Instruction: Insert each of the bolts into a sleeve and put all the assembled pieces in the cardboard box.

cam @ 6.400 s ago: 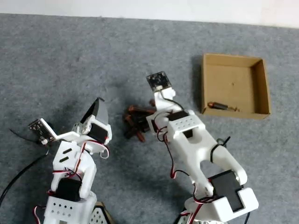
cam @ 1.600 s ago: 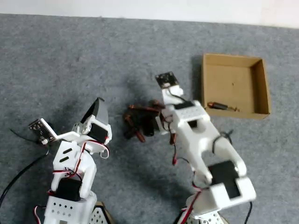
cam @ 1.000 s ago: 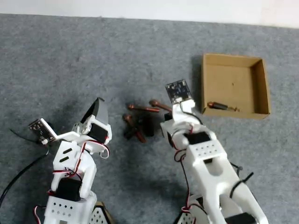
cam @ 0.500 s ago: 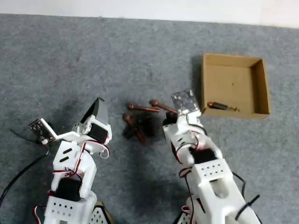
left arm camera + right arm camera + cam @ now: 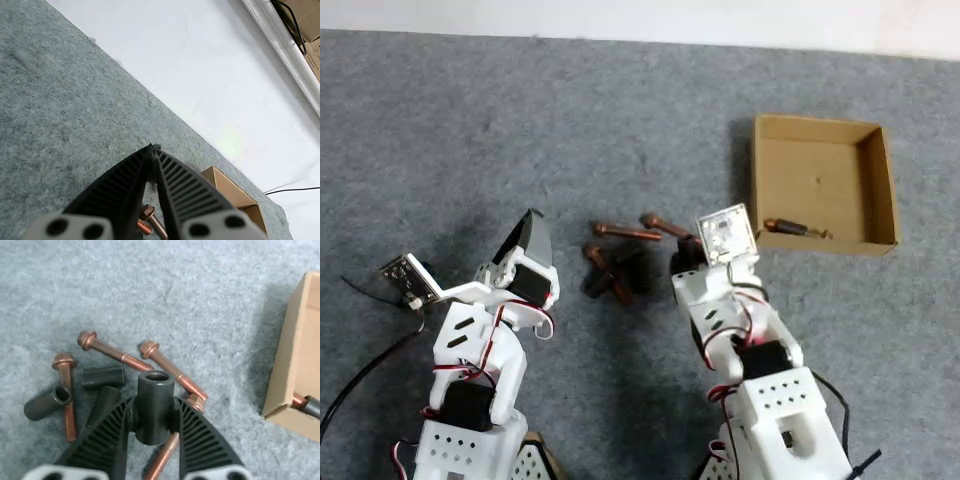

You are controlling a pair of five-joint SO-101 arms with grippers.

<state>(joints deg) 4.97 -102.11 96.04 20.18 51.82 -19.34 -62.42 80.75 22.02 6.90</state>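
Near the middle of the grey bench [image 5: 470, 130], the right claw [image 5: 154, 412] is clenched around a black sleeve [image 5: 156, 387], open end facing the wrist camera. It hangs over a scatter of copper bolts [image 5: 112, 351] and loose sleeves [image 5: 102, 376], one of the bolts lying right under the claw. At 2 o'clock from this pile sits the cardboard box [image 5: 757, 180], with an assembled piece [image 5: 795, 228] lying along its near wall. At 9 o'clock, apart from the pile, the left claw [image 5: 151, 148] is closed on nothing, tips touching.
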